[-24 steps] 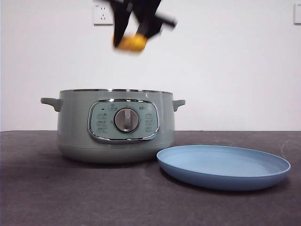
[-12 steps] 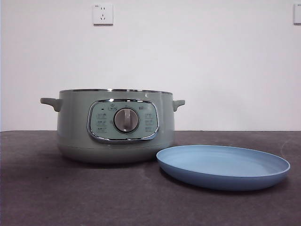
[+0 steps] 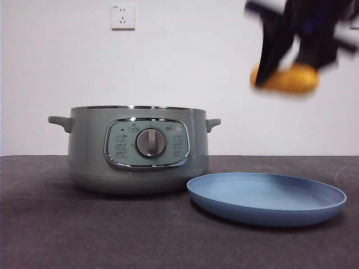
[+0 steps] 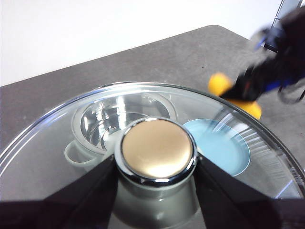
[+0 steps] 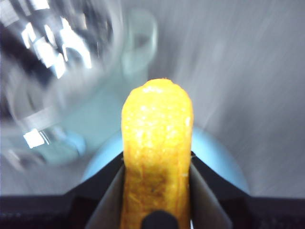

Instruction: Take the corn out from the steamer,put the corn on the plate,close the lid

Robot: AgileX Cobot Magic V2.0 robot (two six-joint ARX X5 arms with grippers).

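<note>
The sage-green steamer (image 3: 137,148) stands open on the table, with the light-blue plate (image 3: 266,197) beside it on the right. My right gripper (image 3: 283,75) is shut on the yellow corn (image 3: 300,78) and holds it high above the plate; the picture is blurred there. In the right wrist view the corn (image 5: 157,143) stands between the jaws over the plate (image 5: 214,148). My left gripper (image 4: 157,167) is shut on the knob (image 4: 157,150) of the glass lid (image 4: 62,157), held high above the steamer (image 4: 121,119) and plate (image 4: 224,148).
A white wall socket (image 3: 123,17) is on the back wall. The dark table (image 3: 84,235) runs wide in front of the steamer and plate. The right arm with the corn (image 4: 219,83) shows past the lid's rim in the left wrist view.
The gripper with the corn was above the steamer, rose out of the front view, and now is at the upper right above the plate.
</note>
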